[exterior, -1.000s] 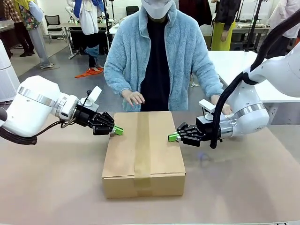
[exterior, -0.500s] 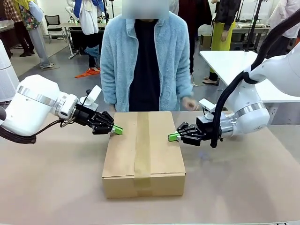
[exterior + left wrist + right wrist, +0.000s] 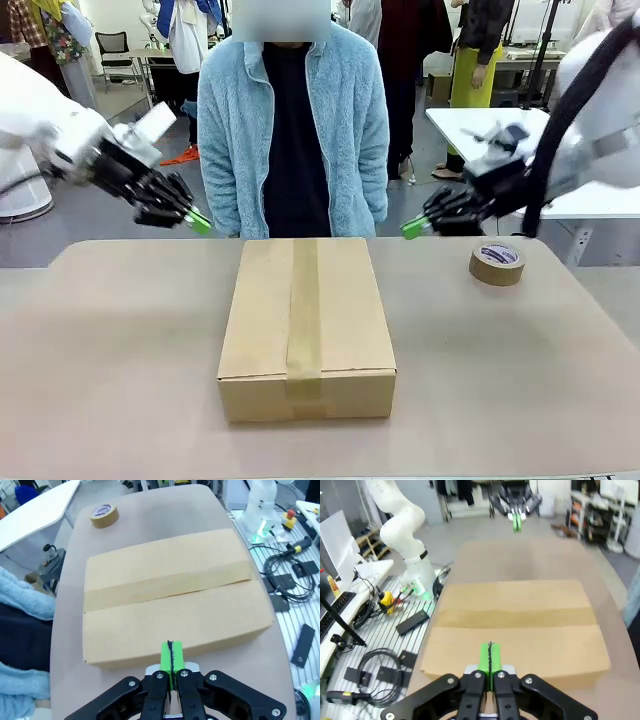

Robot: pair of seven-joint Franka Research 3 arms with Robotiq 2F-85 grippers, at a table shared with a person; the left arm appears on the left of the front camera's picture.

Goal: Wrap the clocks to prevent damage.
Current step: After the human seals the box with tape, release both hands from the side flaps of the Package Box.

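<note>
The closed brown cardboard box (image 3: 306, 325), sealed along its top by a strip of tan packing tape (image 3: 302, 310), sits in the middle of the beige table (image 3: 110, 350); any clocks would be inside, unseen. A brown roll of tape (image 3: 497, 263) lies on the table to the robot's right, well apart from the box. With sealing apparently finished, the sensible move is to keep both arms clear and high. The left gripper (image 3: 196, 222) and right gripper (image 3: 410, 229) each hang raised on either side of the box with green pads pressed together, holding nothing. A second ago both were low beside the box's flanks and the person leaned hands toward it; now the person stands upright and the tape roll has appeared
</note>
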